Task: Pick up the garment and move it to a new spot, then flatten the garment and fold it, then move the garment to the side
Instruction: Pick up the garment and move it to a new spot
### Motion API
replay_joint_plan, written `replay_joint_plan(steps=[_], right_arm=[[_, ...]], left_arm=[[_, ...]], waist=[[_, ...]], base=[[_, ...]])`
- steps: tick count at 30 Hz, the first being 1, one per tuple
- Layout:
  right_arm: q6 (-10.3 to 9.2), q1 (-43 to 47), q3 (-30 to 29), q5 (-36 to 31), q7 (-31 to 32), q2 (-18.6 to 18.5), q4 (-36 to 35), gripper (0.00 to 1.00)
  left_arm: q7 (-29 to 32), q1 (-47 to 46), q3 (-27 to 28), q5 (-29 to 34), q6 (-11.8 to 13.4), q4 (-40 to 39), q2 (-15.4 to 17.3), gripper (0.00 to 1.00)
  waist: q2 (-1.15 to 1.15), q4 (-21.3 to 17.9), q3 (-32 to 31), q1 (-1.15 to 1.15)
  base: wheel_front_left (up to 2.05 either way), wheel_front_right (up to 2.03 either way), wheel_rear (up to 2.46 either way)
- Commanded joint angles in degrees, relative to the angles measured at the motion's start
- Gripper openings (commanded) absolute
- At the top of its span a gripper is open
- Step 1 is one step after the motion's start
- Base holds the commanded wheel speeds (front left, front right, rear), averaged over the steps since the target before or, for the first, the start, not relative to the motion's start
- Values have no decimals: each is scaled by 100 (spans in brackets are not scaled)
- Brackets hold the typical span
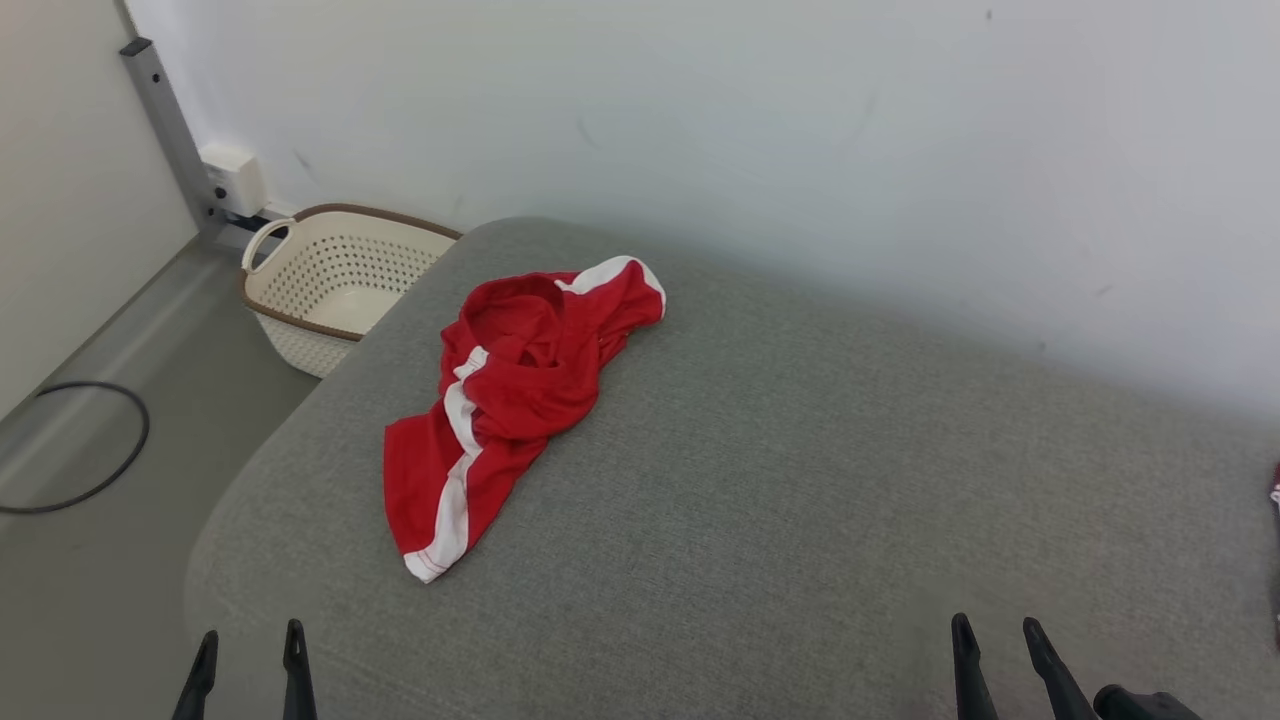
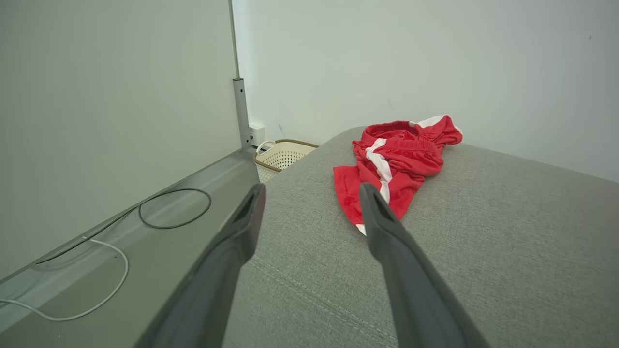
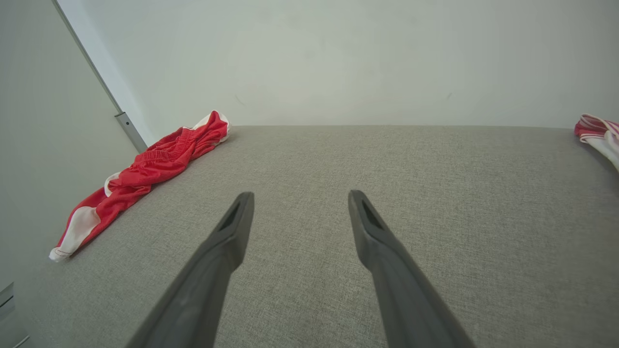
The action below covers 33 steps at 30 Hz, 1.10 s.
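Note:
A crumpled pair of red shorts with white side stripes (image 1: 510,390) lies on the far left part of the grey cushioned surface (image 1: 800,480). The left wrist view shows the shorts (image 2: 399,162) just beyond my left gripper (image 2: 312,191), whose fingers stand apart and empty. In the head view that left gripper (image 1: 250,640) sits at the lower left, well short of the shorts. My right gripper (image 1: 993,630) is at the lower right, open and empty. From the right wrist the shorts (image 3: 150,169) lie far to the left of the right gripper (image 3: 300,198).
A cream perforated laundry basket (image 1: 335,280) stands on the floor off the surface's far left corner. A black cable loop (image 1: 85,445) and a white cable (image 2: 96,295) lie on the floor. Another red-and-white garment (image 3: 597,133) sits at the surface's right edge. A wall runs behind.

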Motion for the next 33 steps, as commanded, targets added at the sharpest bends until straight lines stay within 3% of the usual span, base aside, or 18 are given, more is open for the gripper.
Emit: replay_joint_plan(steps=[1, 15, 21, 24, 33], right_arm=[[1, -72, 23, 19, -22, 10, 22, 100], [1, -106, 60, 23, -20, 9, 98, 100], [1, -246, 121, 34, 5, 8, 68, 100], [1, -377, 203, 15, 21, 8, 73, 100], [1, -1273, 702, -31, 49, 3, -58, 100]], left_arm=[[10, 110, 53, -32, 20, -29, 39, 100], [3, 100, 203, -202, 165, -180, 70, 100], [-73, -270, 268, -338, 74, -124, 86, 100], [-66, -620, 364, -647, -41, -191, 9, 100], [90, -2139, 603, -992, -360, 431, 382, 100]], waist=[[-1, 281, 6, 0], [-1, 338, 12, 0], [-1, 177, 113, 0], [-1, -36, 226, 0], [-1, -1000, 963, 0]], base=[[0, 0, 0], [0, 0, 0], [0, 0, 0], [0, 0, 0], [0, 0, 0]])
